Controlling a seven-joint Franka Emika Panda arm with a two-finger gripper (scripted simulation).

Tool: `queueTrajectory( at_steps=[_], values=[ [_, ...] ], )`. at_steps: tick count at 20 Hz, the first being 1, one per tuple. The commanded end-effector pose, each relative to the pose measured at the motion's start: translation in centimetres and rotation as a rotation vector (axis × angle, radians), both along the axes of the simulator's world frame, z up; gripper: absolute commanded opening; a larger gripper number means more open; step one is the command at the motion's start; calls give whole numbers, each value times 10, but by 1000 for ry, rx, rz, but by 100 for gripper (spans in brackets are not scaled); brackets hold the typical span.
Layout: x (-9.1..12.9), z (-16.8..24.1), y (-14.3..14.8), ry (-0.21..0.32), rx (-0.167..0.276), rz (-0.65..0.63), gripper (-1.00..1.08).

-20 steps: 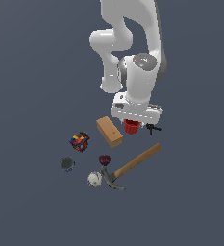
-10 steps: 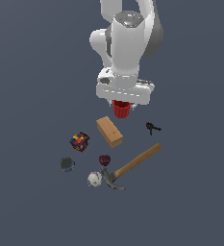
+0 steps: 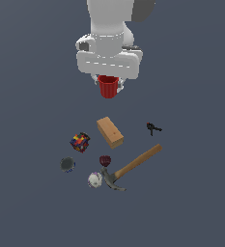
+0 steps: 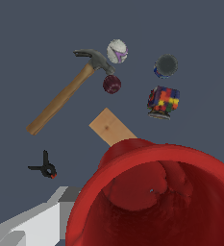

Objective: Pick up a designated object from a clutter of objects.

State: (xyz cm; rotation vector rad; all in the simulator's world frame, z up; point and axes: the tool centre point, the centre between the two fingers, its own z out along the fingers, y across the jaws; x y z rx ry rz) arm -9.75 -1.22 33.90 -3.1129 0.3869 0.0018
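The bright red cup hangs in the air under the white hand, well above the floor, with my gripper shut on it. In the wrist view the red cup fills the near corner with its open mouth toward the camera, and one grey finger shows beside it. The other objects lie below on the floor: a tan wooden block, a hammer, a multicoloured cube, a black clamp, a maroon round object, a white ball and a dark disc.
The floor is a plain dark grey surface. The arm's white body rises above the cup at the top of the exterior view.
The gripper has risen with the red cup, from just beside the wooden block to high above the clutter. The objects on the floor have stayed in place.
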Motion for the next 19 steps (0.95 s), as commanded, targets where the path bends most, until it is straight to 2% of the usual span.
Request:
queueTrajectory(
  at_steps=[1, 10, 19],
  values=[
    [-5, 23, -13, -1, -1, 0, -100],
    [-16, 81, -48, 0, -3, -1, -100],
    [-18, 101, -59, 0, -5, -1, -100]
  ],
)
